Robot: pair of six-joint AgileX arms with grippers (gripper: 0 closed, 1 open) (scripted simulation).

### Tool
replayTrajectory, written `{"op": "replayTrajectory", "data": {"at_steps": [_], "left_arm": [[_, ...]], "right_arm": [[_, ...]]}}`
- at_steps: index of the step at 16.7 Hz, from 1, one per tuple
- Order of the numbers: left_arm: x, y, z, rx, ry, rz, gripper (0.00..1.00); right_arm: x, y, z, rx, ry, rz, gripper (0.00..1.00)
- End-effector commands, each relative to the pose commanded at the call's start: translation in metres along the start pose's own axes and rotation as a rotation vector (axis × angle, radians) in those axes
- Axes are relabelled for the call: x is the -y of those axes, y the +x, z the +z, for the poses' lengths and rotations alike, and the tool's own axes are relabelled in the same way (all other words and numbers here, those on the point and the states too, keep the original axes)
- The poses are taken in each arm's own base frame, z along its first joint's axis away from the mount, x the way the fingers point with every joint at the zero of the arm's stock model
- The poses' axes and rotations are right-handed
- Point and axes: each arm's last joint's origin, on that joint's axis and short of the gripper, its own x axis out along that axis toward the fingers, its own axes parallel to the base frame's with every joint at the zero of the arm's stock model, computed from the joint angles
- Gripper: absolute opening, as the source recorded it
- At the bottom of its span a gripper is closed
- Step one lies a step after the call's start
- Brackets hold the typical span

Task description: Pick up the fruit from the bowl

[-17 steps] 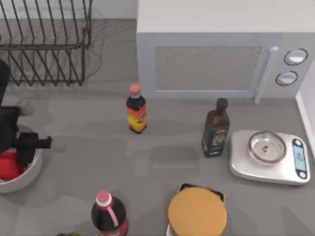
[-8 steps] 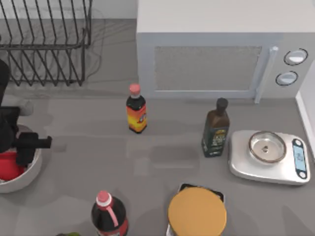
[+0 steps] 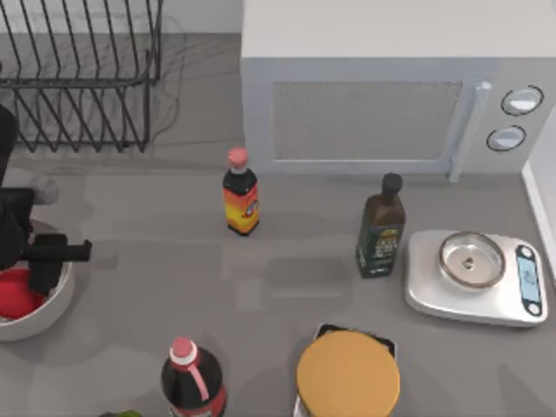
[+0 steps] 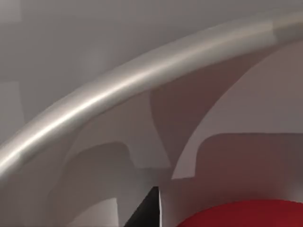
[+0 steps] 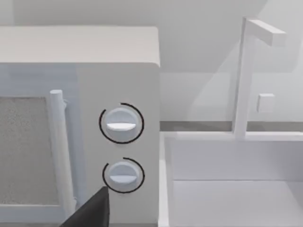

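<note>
You are looking at a small, smooth, bright-red round fruit (image 3: 16, 294) lying in the bottom of the plain white, deep, glossy bowl (image 3: 54, 314) at the far left edge of the table. A round fruit has no long axis to line up with, so what matters is direction alone — it is sitting directly beneath your left gripper (image 3: 33, 265), slightly toward the table's left side from the black fingers in the top view. In the left wrist view the red fruit (image 4: 246, 215) is showing just below the camera, close beside a dark fingertip (image 4: 147, 210), with the bowl's curved rim (image 4: 118, 90) arcing above; whether the fingertip is touching it you cannot tell. The gripper is already down inside the bowl, but how wide its fingers are standing you cannot tell either. Your left arm is plainly the nearer one — the right arm is parked off by the grey-white microwave oven (image 5: 80, 118), well apart from the bowl.
</note>
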Motion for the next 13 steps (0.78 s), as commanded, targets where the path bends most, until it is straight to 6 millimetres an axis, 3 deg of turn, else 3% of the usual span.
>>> {"op": "replayTrajectory", "data": {"at_steps": [3,4,8,10,13], "left_arm": [[0.000,0.000,0.000,0.000,0.000,0.000,0.00],[-0.001,-0.031,-0.002,0.048,0.008,0.000,0.00],[-0.001,-0.044,0.007,0.041,0.008,0.000,0.00],[-0.001,-0.065,0.018,0.036,0.008,0.000,0.00],[-0.002,-0.116,0.033,0.027,0.008,-0.001,0.00]], "right_arm": [[0.000,0.000,0.000,0.000,0.000,0.000,1.00],[0.000,0.000,0.000,0.000,0.000,0.000,1.00],[0.000,0.000,0.000,0.000,0.000,0.000,1.00],[0.000,0.000,0.000,0.000,0.000,0.000,1.00],[0.000,0.000,0.000,0.000,0.000,0.000,1.00]]}}
